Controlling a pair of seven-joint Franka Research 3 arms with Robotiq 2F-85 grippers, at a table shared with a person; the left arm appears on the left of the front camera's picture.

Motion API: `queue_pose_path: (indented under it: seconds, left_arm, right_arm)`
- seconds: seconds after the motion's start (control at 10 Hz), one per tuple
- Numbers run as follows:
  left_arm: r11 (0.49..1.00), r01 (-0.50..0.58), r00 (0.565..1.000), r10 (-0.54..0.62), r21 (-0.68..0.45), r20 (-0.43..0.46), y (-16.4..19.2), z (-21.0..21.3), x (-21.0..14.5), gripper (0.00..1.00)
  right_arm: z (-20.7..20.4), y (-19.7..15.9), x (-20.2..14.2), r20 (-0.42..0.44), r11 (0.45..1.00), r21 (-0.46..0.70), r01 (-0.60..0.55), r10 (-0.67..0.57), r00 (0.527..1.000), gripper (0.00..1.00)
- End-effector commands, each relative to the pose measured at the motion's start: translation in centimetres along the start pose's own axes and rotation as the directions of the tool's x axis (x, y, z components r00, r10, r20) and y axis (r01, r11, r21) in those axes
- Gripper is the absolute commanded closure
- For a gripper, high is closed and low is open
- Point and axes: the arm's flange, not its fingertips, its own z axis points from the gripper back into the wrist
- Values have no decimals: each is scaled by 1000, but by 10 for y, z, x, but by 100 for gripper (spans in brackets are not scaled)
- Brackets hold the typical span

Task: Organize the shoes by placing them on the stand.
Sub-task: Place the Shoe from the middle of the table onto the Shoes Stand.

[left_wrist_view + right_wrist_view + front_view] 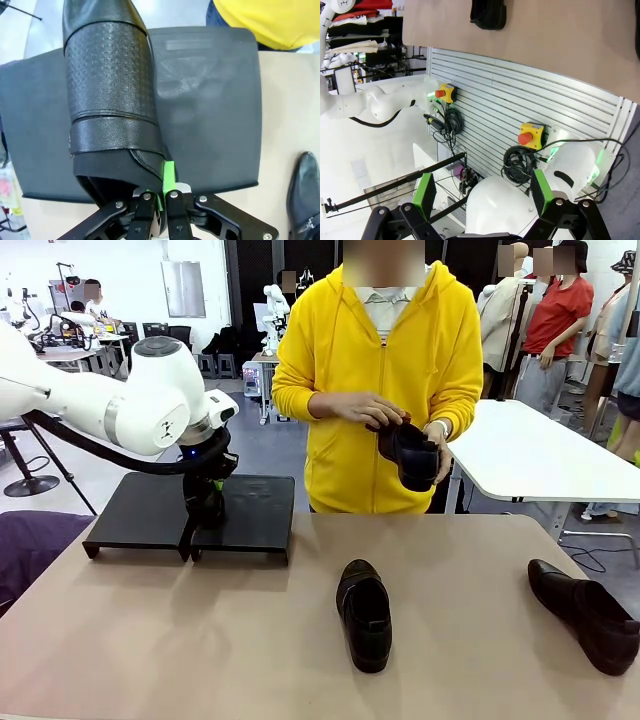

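My left gripper [205,488] is shut on the heel rim of a black shoe [200,525]. That shoe [110,90] hangs toe-down with its textured upper toward the wrist camera, over the seam between the two black platforms of the stand [250,510]. In the left wrist view one green pad [168,175] of the left gripper [162,187] presses the rim above the stand [210,110]. A second shoe [365,615] lies mid-table and a third [590,615] at the right. The person holds another shoe [410,452] in both hands. My right gripper [482,195] is open and holds nothing, beyond the table edge.
The person in a yellow hoodie [380,360] stands at the far side, behind the table. The right wrist view faces a slatted metal panel [520,100] with emergency-stop buttons [530,136] and cables, with a shoe [488,15] on the tabletop above. A white table [540,455] stands behind at the right.
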Motion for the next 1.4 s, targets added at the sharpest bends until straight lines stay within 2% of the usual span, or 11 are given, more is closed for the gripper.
queue_pose_path:
  seconds: [0.0, 0.2, 0.5, 0.6, 0.7, 1.1, 1.3]
  left_arm:
    - [999, -5, 1000, 6, 40, -18, -15, 0, 11, 100]
    - [998, 27, 997, -23, 52, -72, -22, -9, 15, 100]
    - [997, 44, 996, -38, 63, -85, -29, -19, 18, 100]
    - [997, 54, 995, -48, 62, -86, -31, -20, 19, 46]
    - [996, 57, 995, -52, 65, -84, -32, -20, 19, 0]
    - [997, 49, 997, -45, 64, -67, -22, -10, 13, 0]
    - [990, 142, 983, -142, -14, -115, -7, 18, -1, 0]
  right_arm:
    - [3, 3, 0, 5, 1000, 13, 1, -1, 1000, 0]
    - [3, 3, 0, 5, 1000, 13, 1, -1, 1000, 0]
    - [3, 3, 0, 5, 1000, 13, 1, -1, 1000, 0]
    - [3, 3, 0, 5, 1000, 13, 1, -1, 1000, 0]
    - [3, 3, 0, 5, 1000, 13, 1, -1, 1000, 0]
    - [3, 3, 0, 5, 1000, 13, 1, -1, 1000, 0]
    - [3, 3, 0, 5, 1000, 13, 1, -1, 1000, 0]
